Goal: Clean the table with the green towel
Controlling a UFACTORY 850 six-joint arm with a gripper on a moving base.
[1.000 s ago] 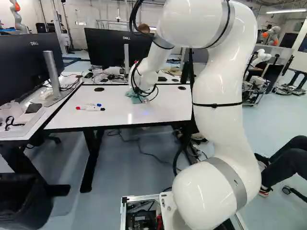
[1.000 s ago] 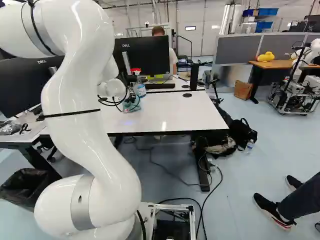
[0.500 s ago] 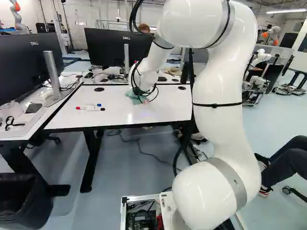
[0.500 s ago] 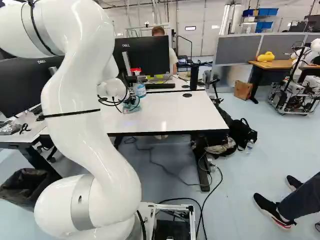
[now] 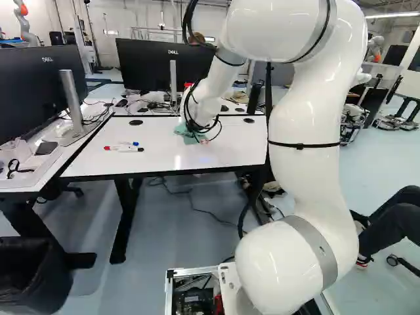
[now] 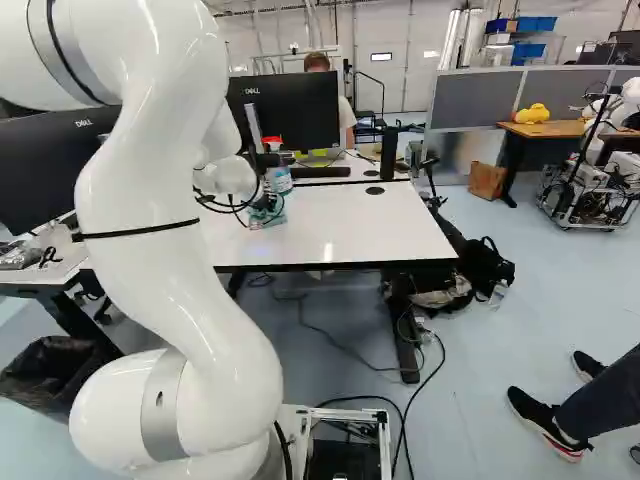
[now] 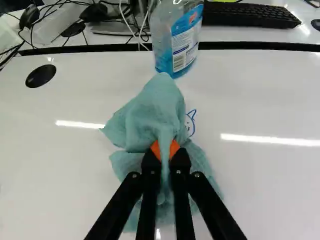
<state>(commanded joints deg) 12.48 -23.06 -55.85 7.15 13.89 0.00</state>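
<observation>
The fingers (image 7: 150,167) pinch a fold of the towel (image 7: 150,112), which lies on the worktop (image 7: 65,160), near the bottle (image 7: 172,37) by the far edge. Cloth partly hides a blue drawing (image 7: 193,115) and the orange pads.

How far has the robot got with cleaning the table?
Done: the gripper is shut on the green towel. Under way: the towel touches the table, probably wiping. Left: a blue doodle beside the towel likely needs wiping. I can't tell which spots are already clean.
</observation>
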